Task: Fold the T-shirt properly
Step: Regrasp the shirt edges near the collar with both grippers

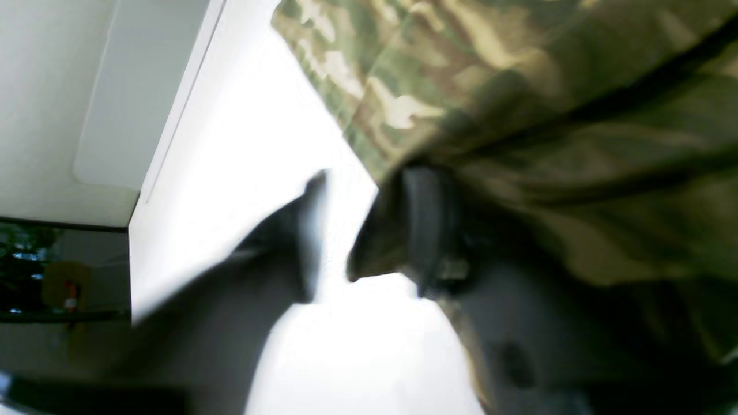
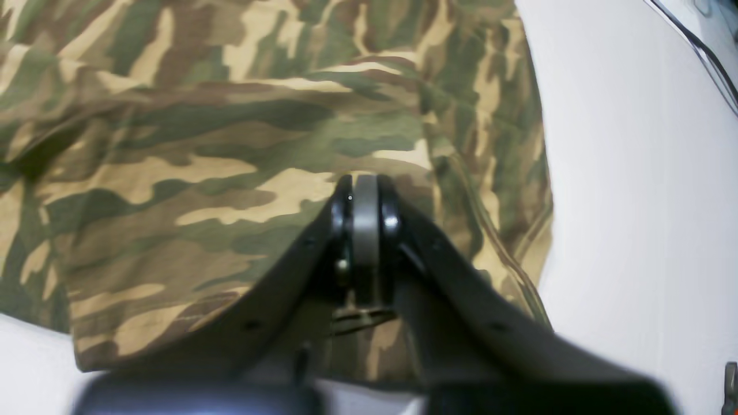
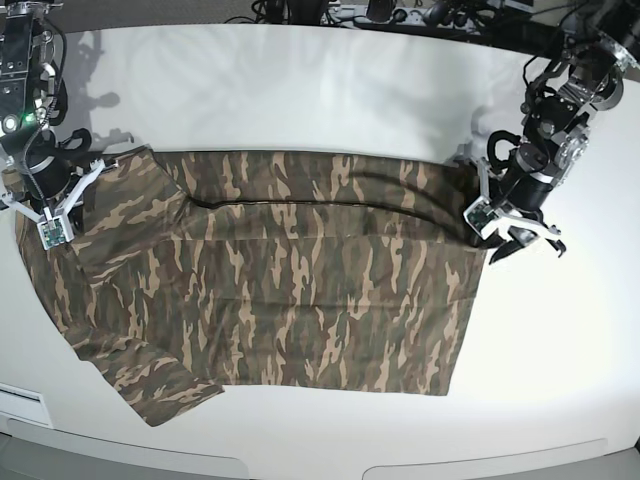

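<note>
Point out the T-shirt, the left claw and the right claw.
T-shirt (image 3: 300, 290): base view, middle of the flat cloth.
left claw (image 1: 331, 230): left wrist view, gap between its parted fingertips.
right claw (image 2: 365, 196): right wrist view, tips of the closed fingers over the cloth.

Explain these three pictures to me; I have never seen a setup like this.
Two robot arms work at a white table. The wide picture looks down from above; the other two come from cameras on each arm's wrist. A camouflage T-shirt lies spread flat, its top edge folded over. The left gripper, on the wide picture's right, sits at the shirt's edge with its jaws apart. The right gripper rests over the cloth with its jaws together; whether it pinches fabric is hard to tell.
</note>
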Motion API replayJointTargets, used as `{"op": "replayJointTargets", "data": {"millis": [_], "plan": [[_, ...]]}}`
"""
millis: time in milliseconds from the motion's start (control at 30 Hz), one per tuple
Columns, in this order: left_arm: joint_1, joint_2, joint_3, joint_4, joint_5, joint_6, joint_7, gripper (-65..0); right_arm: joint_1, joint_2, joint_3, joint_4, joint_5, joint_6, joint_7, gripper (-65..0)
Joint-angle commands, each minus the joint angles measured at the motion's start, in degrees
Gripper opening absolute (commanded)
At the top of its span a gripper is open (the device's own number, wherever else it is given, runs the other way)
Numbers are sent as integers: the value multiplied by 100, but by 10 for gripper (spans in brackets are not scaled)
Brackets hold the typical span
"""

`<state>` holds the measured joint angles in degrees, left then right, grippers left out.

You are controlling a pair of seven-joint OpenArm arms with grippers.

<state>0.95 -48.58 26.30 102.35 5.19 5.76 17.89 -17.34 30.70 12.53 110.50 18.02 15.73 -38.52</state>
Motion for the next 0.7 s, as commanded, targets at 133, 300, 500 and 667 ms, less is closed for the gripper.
{"op": "replayJointTargets", "data": {"millis": [133,300,500,667], "plan": [[-87,-76,-61,94,-400,184,-337,-329,50,109,63,76,-20,-26,133,-504],[-175,17,-61,90,-400,1003,-323,-650,61,109,63,76,-17,-26,140,-504],[-227,17,-61,90,-164,1117,-76,-650,68,109,63,76,-22,-48,118,-504],[-223,17,-61,114,-376,1069,-109,-650,70,109,63,76,-20,-50,142,-524]]}}
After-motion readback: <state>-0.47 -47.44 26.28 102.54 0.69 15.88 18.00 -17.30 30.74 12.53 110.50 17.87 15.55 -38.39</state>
